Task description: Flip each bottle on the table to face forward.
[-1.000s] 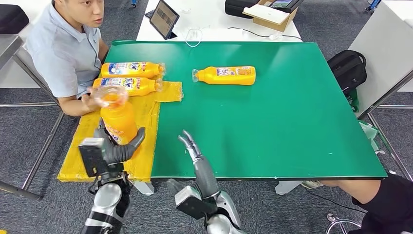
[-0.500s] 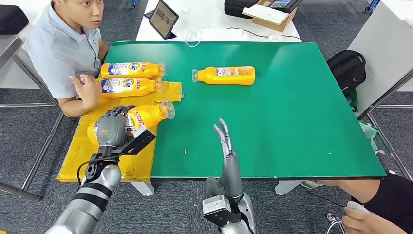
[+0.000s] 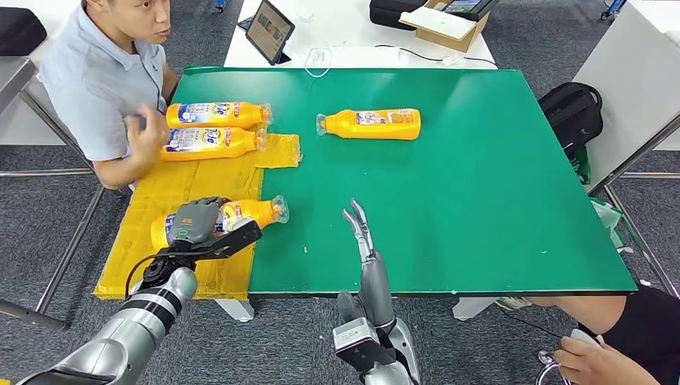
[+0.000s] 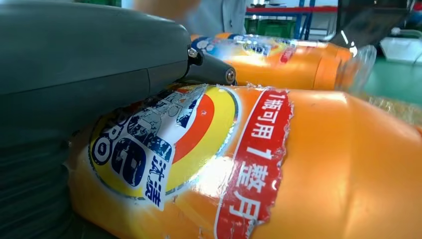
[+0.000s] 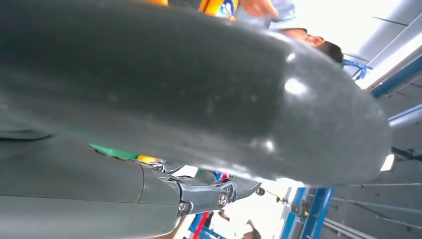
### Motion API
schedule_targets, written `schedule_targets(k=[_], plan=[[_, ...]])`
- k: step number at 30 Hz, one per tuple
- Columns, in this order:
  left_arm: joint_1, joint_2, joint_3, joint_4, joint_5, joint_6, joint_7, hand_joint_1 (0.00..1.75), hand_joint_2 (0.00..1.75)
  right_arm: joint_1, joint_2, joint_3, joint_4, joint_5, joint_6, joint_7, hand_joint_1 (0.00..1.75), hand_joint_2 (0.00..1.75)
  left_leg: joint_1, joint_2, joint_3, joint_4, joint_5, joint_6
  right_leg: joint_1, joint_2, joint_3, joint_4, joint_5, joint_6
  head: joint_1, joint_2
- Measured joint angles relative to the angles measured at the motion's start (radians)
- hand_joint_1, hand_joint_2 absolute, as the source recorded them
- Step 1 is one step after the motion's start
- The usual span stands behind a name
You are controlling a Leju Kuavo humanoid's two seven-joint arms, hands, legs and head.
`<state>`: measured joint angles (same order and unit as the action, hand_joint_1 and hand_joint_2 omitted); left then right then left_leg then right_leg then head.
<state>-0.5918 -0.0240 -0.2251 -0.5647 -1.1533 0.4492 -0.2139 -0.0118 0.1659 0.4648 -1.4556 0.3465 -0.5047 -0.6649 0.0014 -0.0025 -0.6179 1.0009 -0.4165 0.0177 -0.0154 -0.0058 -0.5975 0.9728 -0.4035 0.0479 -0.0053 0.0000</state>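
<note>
An orange bottle lay on its side at the near left of the green table, partly on the yellow sheet, with its clear cap toward the table's middle and its printed label turned upward. It was gripped by the left hand, whose fingers were wrapped over its body; in the left wrist view the label was seen just beside the grey thumb. The right hand was held above the near edge of the table, fingers extended and apart, with nothing in it. Two more bottles lay side by side at the far left, labels up, near the hand of a seated person. A fourth bottle lay alone near the far middle of the table, well apart from the others.
</note>
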Motion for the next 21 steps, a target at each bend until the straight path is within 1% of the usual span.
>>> schedule_targets(k=[1, 3, 4, 5, 8, 10, 13, 14, 17, 19, 21], plan=[[-0.004, 0.000, -0.003, 0.009, -0.002, -0.002, 0.002, 1.44, 1.75, 0.000, 0.000, 0.000, 0.002, -0.002, 0.003, 0.000, 0.00, 0.00, 0.000, 0.000, 0.000, 0.000, 0.000, 0.000, 0.000, 0.000, 0.000, 0.000, 0.000, 0.000, 0.000, 0.000], [-0.013, 0.000, -0.006, 0.024, 0.006, -0.011, -0.005, 0.59, 1.75, 0.000, 0.000, 0.000, 0.007, -0.007, 0.009, 0.000, 0.00, 0.00, 0.000, 0.000, 0.000, 0.000, 0.000, 0.000, 0.000, 0.000, 0.000, 0.000, 0.000, 0.000, 0.000, 0.000], [-0.017, 0.000, -0.007, 0.031, 0.016, -0.020, -0.016, 0.22, 1.75, -0.001, 0.000, -0.001, 0.010, -0.011, 0.013, 0.000, 0.00, 0.00, 0.000, 0.000, 0.000, 0.000, 0.000, 0.000, 0.000, 0.000, 0.000, 0.000, 0.000, 0.000, 0.000, 0.000], [-0.020, 0.000, -0.007, 0.037, 0.029, -0.034, -0.033, 0.01, 1.75, -0.001, 0.000, -0.001, 0.013, -0.016, 0.017, -0.001, 0.00, 0.00, 0.000, -0.001, 0.000, 0.000, 0.000, 0.000, 0.000, 0.000, 0.000, 0.000, 0.000, 0.000, 0.000, 0.000], [-0.023, 0.000, -0.007, 0.049, 0.077, -0.089, -0.089, 0.00, 1.75, -0.005, 0.000, -0.001, 0.023, -0.030, 0.030, -0.004, 0.00, 0.00, 0.000, -0.001, 0.000, 0.000, 0.000, 0.000, 0.000, -0.001, 0.001, 0.000, 0.000, 0.000, 0.000, 0.000], [-0.023, -0.001, -0.007, 0.052, 0.103, -0.120, -0.110, 0.00, 1.75, -0.007, 0.000, -0.002, 0.029, -0.034, 0.034, -0.005, 0.00, 0.00, 0.000, -0.001, 0.001, 0.000, 0.000, 0.000, 0.000, -0.001, 0.001, 0.000, 0.000, 0.000, 0.000, 0.000], [-0.023, -0.003, -0.005, 0.053, 0.148, -0.172, -0.140, 0.00, 0.44, -0.008, 0.000, -0.003, 0.039, -0.037, 0.041, -0.010, 0.00, 0.00, 0.000, -0.001, 0.001, 0.000, 0.000, 0.000, 0.000, -0.001, 0.002, 0.000, 0.000, 0.000, 0.000, 0.000], [-0.023, -0.004, -0.003, 0.052, 0.171, -0.192, -0.155, 0.00, 0.44, -0.009, 0.000, -0.003, 0.042, -0.038, 0.043, -0.012, 0.00, 0.00, 0.000, -0.001, 0.001, 0.000, 0.000, 0.000, 0.000, -0.001, 0.002, 0.000, 0.000, 0.000, 0.000, 0.000], [-0.020, -0.006, 0.009, 0.038, 0.263, -0.268, -0.218, 0.00, 1.75, -0.015, 0.000, -0.005, 0.055, -0.042, 0.049, -0.020, 0.00, 0.00, 0.000, -0.001, 0.003, 0.000, 0.000, 0.000, 0.000, -0.001, 0.004, 0.000, 0.000, 0.000, 0.000, 0.000], [-0.008, -0.010, 0.019, 0.014, 0.341, -0.323, -0.267, 0.00, 1.75, -0.019, 0.000, -0.006, 0.065, -0.046, 0.053, -0.025, 0.00, 0.00, 0.000, -0.001, 0.003, 0.000, 0.000, 0.000, 0.000, -0.001, 0.004, 0.000, 0.000, 0.000, 0.000, 0.000], [0.008, -0.015, 0.027, -0.016, 0.396, -0.357, -0.294, 0.00, 1.75, -0.022, 0.000, -0.006, 0.074, -0.051, 0.055, -0.028, 0.00, 0.00, 0.000, -0.001, 0.003, 0.000, 0.000, 0.000, 0.000, -0.001, 0.004, 0.000, 0.000, 0.000, 0.000, 0.000]])
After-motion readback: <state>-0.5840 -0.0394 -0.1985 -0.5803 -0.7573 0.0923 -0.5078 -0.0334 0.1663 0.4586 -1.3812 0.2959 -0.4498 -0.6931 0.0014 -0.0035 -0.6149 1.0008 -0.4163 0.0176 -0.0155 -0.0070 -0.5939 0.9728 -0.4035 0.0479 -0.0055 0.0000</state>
